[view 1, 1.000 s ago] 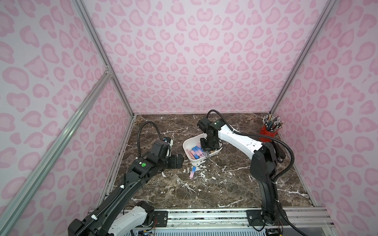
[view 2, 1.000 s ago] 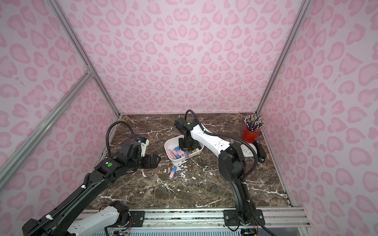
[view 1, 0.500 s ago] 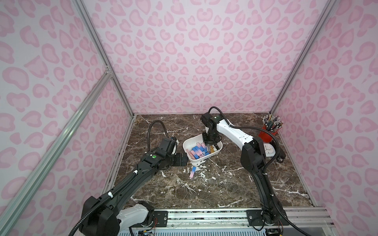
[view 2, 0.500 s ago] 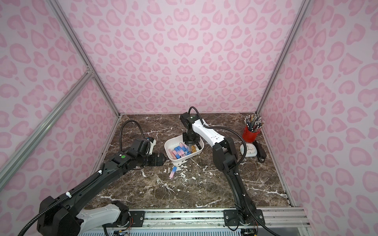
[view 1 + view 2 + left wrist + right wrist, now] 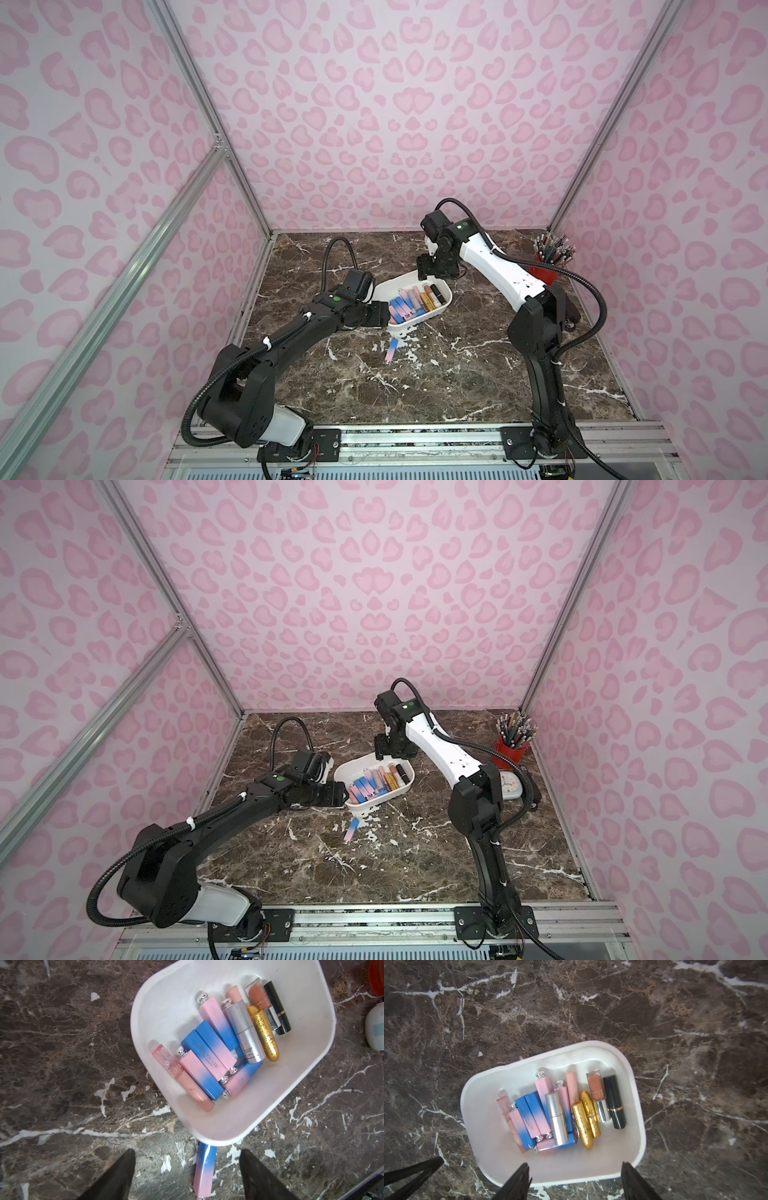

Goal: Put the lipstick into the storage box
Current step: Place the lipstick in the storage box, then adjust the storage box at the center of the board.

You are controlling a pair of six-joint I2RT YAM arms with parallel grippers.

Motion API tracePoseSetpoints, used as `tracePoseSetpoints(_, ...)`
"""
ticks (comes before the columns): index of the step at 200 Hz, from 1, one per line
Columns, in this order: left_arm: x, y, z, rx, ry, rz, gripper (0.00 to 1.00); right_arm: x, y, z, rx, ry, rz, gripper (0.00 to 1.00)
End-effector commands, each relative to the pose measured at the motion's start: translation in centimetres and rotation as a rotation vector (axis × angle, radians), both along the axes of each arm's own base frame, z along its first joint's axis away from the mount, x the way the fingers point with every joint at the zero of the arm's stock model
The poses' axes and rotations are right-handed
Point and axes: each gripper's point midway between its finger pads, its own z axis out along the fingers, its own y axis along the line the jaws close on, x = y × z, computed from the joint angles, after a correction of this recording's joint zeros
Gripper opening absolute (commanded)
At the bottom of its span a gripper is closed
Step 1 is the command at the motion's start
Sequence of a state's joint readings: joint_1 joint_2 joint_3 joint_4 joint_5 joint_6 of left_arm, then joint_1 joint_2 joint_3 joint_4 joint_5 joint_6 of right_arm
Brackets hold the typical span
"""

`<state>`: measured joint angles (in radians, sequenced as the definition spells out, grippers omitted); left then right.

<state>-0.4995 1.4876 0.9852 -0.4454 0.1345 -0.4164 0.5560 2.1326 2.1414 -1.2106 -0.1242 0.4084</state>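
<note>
L gripper advancing from desk left edge, jaws open, nearer arm; pink-blue lipstick lying on desk beside storage box front rim, long axis lining up btw jaws; R gripper lifting off, open, empty.

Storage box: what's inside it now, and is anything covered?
The storage box holds piled lipsticks: pink-blue tubes, a silver tube, two gold tubes, a black tube. Lower tubes are partly covered, so the count is unsure.

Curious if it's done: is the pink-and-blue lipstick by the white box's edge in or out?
Out. The pink-and-blue lipstick lies flat on the marble table, just outside the storage box wall.
</note>
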Motion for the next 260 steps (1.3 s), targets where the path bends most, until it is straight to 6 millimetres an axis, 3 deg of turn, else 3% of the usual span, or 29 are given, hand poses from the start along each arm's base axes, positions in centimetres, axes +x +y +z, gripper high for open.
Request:
tracePoseSetpoints(1,2.2,-1.2,0.7,-0.038,-0.057,0.007,0.67,-0.7,-1.4,0.3,-0.041,-0.003,-0.001,0.72)
tracePoseSetpoints(54,5.0,-2.4,-1.1,0.003,-0.02,0.014,0.51,-1.8,-4.8,0.8,-0.054,0.005,-0.055,0.71)
tracePoseSetpoints(121,7.8,-2.7,-2.8,0.051,-0.003,0.017,0.48,-1.8,-7.4,0.6,-0.065,0.021,-0.094,0.7)
tracePoseSetpoints(153,9.8,-2.8,-3.1,0.05,-0.006,0.023,0.47,-1.4,-7.8,0.5,-0.062,0.033,-0.094,0.7)
tracePoseSetpoints(157,10.6,-3.2,-2.2,0.037,-0.025,0.024,0.47,-1.4,-7.8,0.6,-0.063,0.034,-0.093,0.7)
tracePoseSetpoints(202,13.5,-4.1,-1.2,0.016,-0.049,0.006,0.46,-1.3,-7.8,0.7,-0.054,0.045,-0.085,0.69)
tracePoseSetpoints(230,13.8,-4.5,0.7,0.004,-0.072,-0.021,0.53,-1.8,-7.9,0.8,-0.049,0.043,-0.079,0.69)
tracePoseSetpoints(252,12.7,-4.0,3.1,-0.015,-0.108,-0.019,0.78,-2.3,-7.8,1.1,-0.019,0.029,-0.062,0.69)
tracePoseSetpoints(260,12.1,-3.5,4.4,-0.018,-0.132,-0.012,0.83,-2.6,-7.6,1.4,-0.003,0.023,-0.053,0.7)
